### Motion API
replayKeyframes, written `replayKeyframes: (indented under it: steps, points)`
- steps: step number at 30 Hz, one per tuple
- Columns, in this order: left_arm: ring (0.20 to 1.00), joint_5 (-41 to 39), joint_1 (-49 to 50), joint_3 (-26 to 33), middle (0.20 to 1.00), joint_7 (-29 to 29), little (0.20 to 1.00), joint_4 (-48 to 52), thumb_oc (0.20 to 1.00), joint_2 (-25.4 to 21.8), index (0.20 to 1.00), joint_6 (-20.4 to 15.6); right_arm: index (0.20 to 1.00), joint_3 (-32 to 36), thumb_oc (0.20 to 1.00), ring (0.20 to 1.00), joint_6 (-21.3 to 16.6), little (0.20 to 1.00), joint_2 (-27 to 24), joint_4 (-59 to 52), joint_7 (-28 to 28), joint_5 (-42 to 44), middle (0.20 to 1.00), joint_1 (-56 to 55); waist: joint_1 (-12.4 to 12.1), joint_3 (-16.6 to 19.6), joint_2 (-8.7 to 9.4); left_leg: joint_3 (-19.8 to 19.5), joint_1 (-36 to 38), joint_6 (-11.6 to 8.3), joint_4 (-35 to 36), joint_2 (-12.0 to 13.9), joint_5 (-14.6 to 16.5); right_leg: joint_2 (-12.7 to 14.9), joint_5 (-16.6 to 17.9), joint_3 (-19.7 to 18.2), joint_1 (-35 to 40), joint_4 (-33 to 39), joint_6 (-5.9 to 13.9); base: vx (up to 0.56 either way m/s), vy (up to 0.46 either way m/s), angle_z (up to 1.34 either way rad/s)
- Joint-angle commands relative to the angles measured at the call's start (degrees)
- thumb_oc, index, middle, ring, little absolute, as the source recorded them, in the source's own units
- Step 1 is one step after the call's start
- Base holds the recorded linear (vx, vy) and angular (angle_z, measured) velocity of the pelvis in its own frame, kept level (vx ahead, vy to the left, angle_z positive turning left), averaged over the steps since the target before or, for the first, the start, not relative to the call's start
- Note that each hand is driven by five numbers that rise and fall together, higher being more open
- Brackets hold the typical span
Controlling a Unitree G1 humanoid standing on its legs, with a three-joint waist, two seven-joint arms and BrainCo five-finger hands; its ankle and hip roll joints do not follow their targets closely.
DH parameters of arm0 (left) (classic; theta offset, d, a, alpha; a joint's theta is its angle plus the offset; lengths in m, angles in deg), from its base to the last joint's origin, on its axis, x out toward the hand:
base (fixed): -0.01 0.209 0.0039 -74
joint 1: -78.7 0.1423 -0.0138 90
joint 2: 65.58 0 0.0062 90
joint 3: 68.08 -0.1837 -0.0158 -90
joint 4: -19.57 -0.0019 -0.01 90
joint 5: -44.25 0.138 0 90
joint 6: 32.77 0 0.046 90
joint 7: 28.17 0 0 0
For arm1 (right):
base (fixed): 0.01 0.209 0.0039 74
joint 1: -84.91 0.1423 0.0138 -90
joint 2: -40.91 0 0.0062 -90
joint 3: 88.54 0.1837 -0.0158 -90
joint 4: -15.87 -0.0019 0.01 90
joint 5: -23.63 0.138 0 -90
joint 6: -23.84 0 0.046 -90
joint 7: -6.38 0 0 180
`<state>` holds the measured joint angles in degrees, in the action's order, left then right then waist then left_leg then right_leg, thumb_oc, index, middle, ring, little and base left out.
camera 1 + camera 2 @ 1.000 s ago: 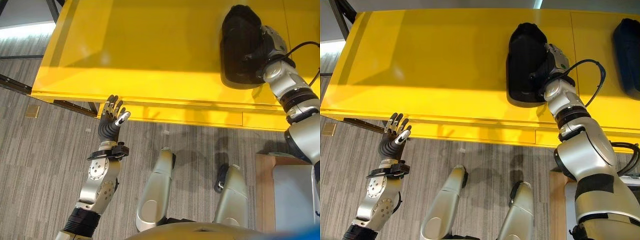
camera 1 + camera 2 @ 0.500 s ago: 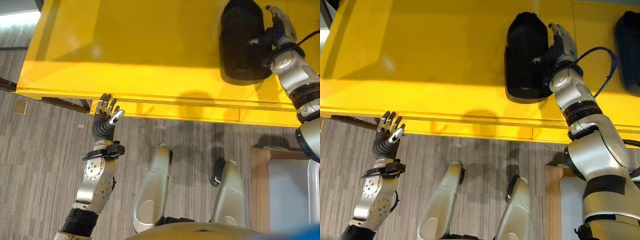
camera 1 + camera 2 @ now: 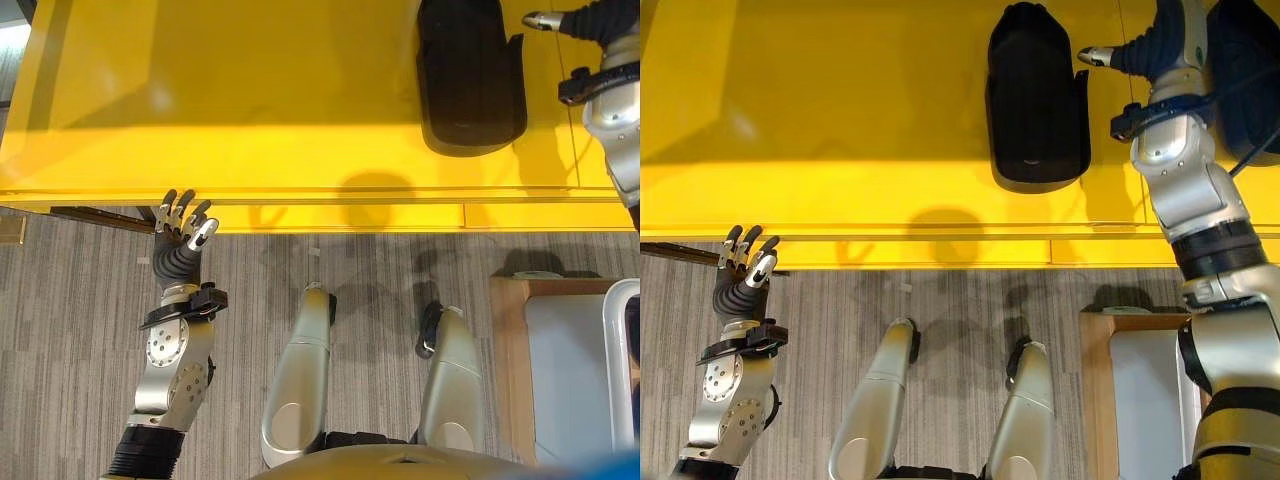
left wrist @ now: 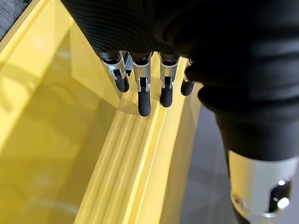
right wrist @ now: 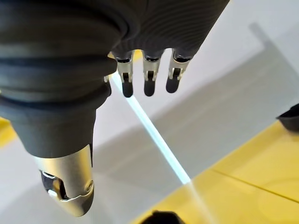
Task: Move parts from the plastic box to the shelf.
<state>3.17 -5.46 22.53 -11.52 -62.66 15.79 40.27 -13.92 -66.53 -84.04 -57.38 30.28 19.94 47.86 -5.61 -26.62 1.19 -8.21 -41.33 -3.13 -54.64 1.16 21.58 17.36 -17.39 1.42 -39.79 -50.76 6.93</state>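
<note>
A black moulded part [image 3: 470, 75] lies flat on the yellow shelf [image 3: 250, 110], near its right end. My right hand [image 3: 1155, 50] hovers just right of the black part [image 3: 1037, 95], apart from it, fingers [image 5: 147, 79] straight and holding nothing. My left hand [image 3: 180, 240] is raised at the shelf's front edge, open, its fingers [image 4: 140, 93] pointing at the yellow lip and holding nothing. The pale plastic box [image 3: 575, 380] stands at the lower right on a wooden base.
A second dark part [image 3: 1252, 70] lies on the shelf further right, partly behind my right arm. The left half of the shelf [image 3: 820, 100] is bare. Grey carpet floor [image 3: 70, 330] runs below the shelf front.
My right hand has let go of the black part and drawn off to its right; the part stays on the shelf. The camera has shifted. The left hand keeps its pose.
</note>
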Motion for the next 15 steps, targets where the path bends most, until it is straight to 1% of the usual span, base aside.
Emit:
replayKeyframes:
  steps: [1, 2, 3, 4, 5, 9, 10, 13, 15]
  points:
    - [1.000, 2.7, 0.4, 0.6, 1.000, -0.1, 1.000, 3.7, 1.000, 0.4, 1.000, -1.0, 1.000, 4.3, 1.000, 1.000, -2.5, 1.000, 0.2, -3.9, 0.9, -4.0, 1.000, -1.6, 0.0, 1.1, -0.54, -0.7, -0.4, 3.63, 0.6, 0.0, 2.6, -1.5, -9.9, 0.9, 5.7, -4.9, -6.15, -0.01, 0.011, -0.06]
    - [1.000, 3.3, 0.8, 1.4, 1.000, 0.2, 1.000, 3.5, 1.000, 1.2, 1.000, -0.6, 1.000, 6.9, 1.000, 1.000, -2.9, 1.000, 0.6, -8.7, 0.3, -6.8, 1.000, -7.0, 1.0, 0.8, -0.51, -0.5, -0.5, 3.68, 0.6, 0.2, 2.6, -1.7, -9.8, 0.7, 5.5, -4.8, -6.17, 0.00, 0.008, -0.03]
    - [1.000, 3.3, 1.0, 1.3, 1.000, 0.2, 1.000, 3.6, 1.000, 1.0, 1.000, -0.5, 1.000, 7.7, 1.000, 1.000, -2.7, 1.000, 0.7, -9.6, 0.1, -7.1, 1.000, -8.1, 0.8, 1.0, -0.42, -0.5, -0.5, 3.69, 0.6, 0.1, 2.6, -1.7, -9.9, 0.8, 5.5, -4.8, -6.17, 0.00, 0.010, -0.05]
    - [1.000, 3.6, 1.4, 1.8, 1.000, 0.4, 1.000, 3.8, 1.000, 1.5, 1.000, -0.2, 1.000, 10.0, 1.000, 1.000, -2.2, 1.000, 0.8, -13.9, -1.1, -10.4, 1.000, -12.8, 1.2, 1.1, -0.27, -0.5, -0.5, 3.71, 0.7, 0.2, 2.6, -1.8, -9.8, 0.7, 5.4, -4.8, -6.11, 0.00, 0.007, -0.12]
    - [1.000, 4.5, 2.1, 3.2, 1.000, 0.4, 1.000, 4.3, 1.000, 2.2, 1.000, 0.6, 1.000, 12.5, 1.000, 1.000, -2.6, 1.000, 0.0, -20.5, -4.2, -14.9, 1.000, -19.0, 2.3, 0.9, -0.06, -0.3, -0.6, 3.75, 1.0, 0.4, 2.6, -1.9, -9.8, 0.6, 5.2, -4.5, -6.04, 0.00, 0.008, -0.14]
    - [1.000, 5.6, 4.2, 3.9, 1.000, 0.1, 1.000, 5.2, 1.000, 3.1, 1.000, 2.2, 1.000, 19.6, 1.000, 1.000, -5.1, 1.000, 4.4, -33.0, -10.7, -12.1, 1.000, -35.1, 3.1, 1.6, 0.69, -0.4, -0.9, 3.70, 1.5, 0.7, 2.2, -1.9, -9.5, 0.9, 5.1, -3.9, -5.90, 0.01, -0.007, -0.09]
    - [1.000, 6.0, 5.1, 4.8, 1.000, -0.3, 1.000, 5.7, 1.000, 3.5, 1.000, 2.8, 1.000, 21.4, 1.000, 1.000, -6.3, 1.000, 4.2, -36.5, -12.5, -12.6, 1.000, -39.8, 3.9, 1.6, 0.90, -0.4, -0.9, 3.65, 1.7, 0.9, 2.2, -2.1, -9.3, 0.9, 5.1, -3.6, -5.71, 0.00, 0.000, 0.00]
    - [1.000, 6.6, 6.7, 5.3, 1.000, -0.6, 1.000, 5.8, 1.000, 3.9, 1.000, 3.3, 1.000, 25.4, 1.000, 1.000, -7.9, 1.000, 5.0, -42.4, -15.3, -12.5, 1.000, -48.7, 4.6, 2.3, 1.36, -0.4, -0.9, 3.51, 2.3, 1.2, 1.9, -2.3, -8.9, 1.0, 5.2, -2.8, -5.38, 0.02, -0.003, -0.05]
    - [1.000, 7.2, 7.7, 5.6, 1.000, -1.0, 1.000, 5.8, 1.000, 3.9, 1.000, 3.8, 1.000, 26.9, 1.000, 1.000, -8.5, 1.000, 4.6, -44.4, -17.0, -13.4, 1.000, -53.1, 5.2, 2.5, 1.69, -0.5, -0.8, 3.48, 2.8, 1.3, 1.8, -2.4, -8.6, 0.9, 5.3, -2.4, -5.19, 0.03, -0.008, -0.04]
